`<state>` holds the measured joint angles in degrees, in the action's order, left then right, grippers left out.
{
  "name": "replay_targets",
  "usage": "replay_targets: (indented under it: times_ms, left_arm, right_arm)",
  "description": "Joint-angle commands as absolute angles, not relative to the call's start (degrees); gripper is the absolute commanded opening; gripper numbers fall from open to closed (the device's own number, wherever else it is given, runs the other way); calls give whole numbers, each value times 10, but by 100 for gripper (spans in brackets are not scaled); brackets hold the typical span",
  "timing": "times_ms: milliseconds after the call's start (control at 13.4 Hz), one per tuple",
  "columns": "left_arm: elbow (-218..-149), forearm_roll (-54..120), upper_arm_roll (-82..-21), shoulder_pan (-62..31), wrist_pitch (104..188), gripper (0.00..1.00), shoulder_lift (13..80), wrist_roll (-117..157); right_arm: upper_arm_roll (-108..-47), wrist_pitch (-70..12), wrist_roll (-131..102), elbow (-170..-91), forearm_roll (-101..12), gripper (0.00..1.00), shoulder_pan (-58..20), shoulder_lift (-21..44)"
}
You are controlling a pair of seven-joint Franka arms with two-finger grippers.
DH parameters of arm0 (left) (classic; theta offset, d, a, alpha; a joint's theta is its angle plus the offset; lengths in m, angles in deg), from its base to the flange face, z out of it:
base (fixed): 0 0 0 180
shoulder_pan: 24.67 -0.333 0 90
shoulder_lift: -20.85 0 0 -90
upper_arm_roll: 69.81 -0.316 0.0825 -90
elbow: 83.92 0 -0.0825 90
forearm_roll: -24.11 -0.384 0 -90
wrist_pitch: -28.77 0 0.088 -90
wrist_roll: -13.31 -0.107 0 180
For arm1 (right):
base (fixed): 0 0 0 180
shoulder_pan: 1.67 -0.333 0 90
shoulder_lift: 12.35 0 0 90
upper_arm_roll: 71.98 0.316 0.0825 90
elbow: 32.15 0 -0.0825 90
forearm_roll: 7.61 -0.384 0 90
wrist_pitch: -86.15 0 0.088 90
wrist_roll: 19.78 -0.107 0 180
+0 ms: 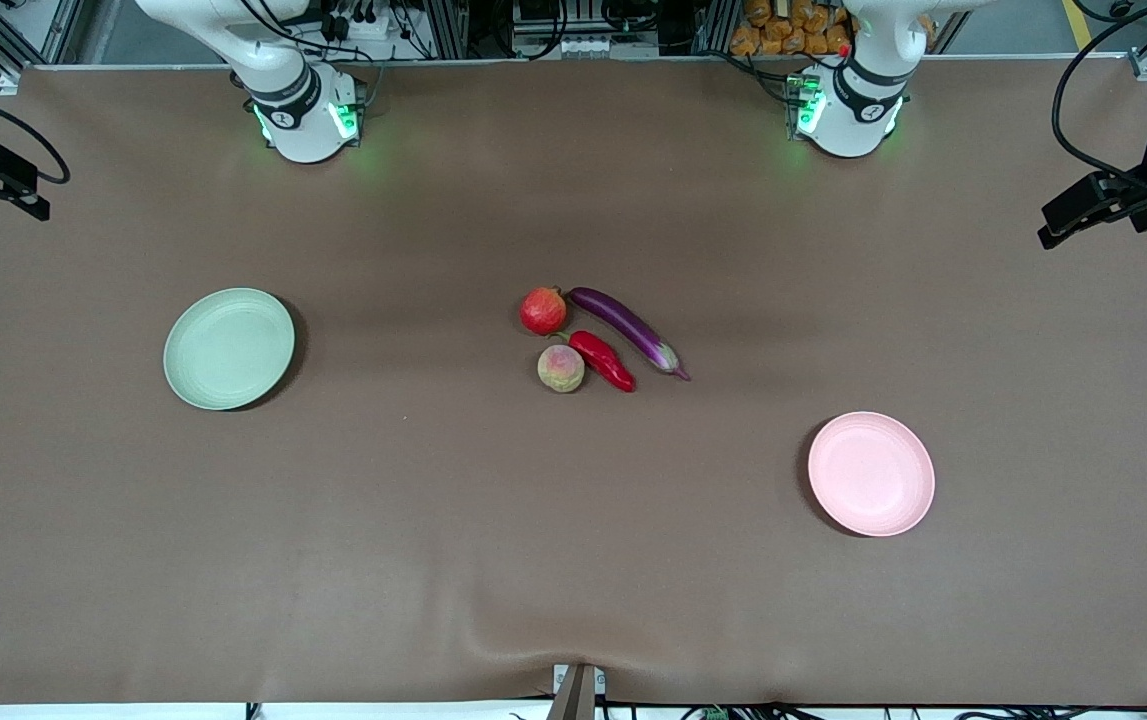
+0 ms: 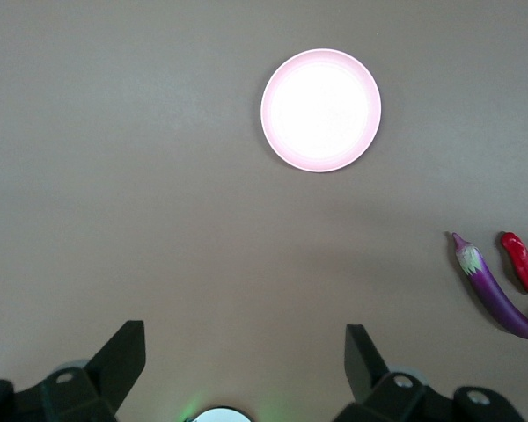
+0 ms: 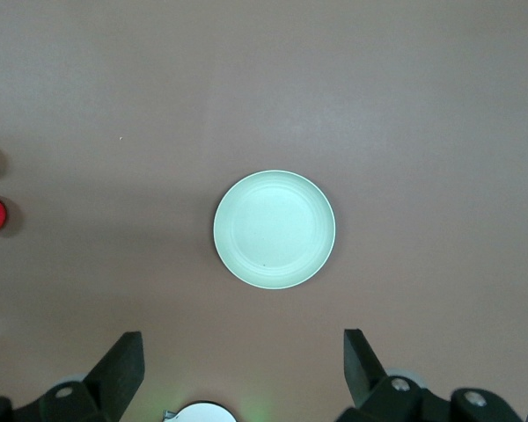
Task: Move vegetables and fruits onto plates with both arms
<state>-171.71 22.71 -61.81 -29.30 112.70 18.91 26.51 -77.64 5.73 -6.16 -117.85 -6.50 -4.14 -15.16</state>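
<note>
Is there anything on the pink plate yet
No. The pink plate is bare in the front and left wrist views. What lies under it cannot be seen.

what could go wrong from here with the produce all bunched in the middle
The chili pepper lies against the peach and close beside the eggplant, so fingers closing on one may nudge its neighbours.

The pomegranate and peach are round and could roll if bumped.

Both arms may converge on that one cluster, risking a clash. The left gripper and right gripper hang open above the pink plate and green plate.
</note>
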Motion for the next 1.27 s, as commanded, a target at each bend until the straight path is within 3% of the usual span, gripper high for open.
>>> replay_targets:
  times_ms: [0, 672, 1195]
  left_arm:
    - [-1715, 216, -615, -295, 1117, 100, 191, 261]
    - [-1772, 218, -609, -291, 1152, 100, 191, 272]
    - [-1920, 220, -547, -283, 1323, 100, 202, 311]
  right_arm:
    - [-775, 68, -55, -1164, -75, 100, -35, -145]
    - [-776, 68, -55, -1164, -75, 100, -35, -145]
    - [-775, 70, -55, -1165, -75, 100, -35, -145]
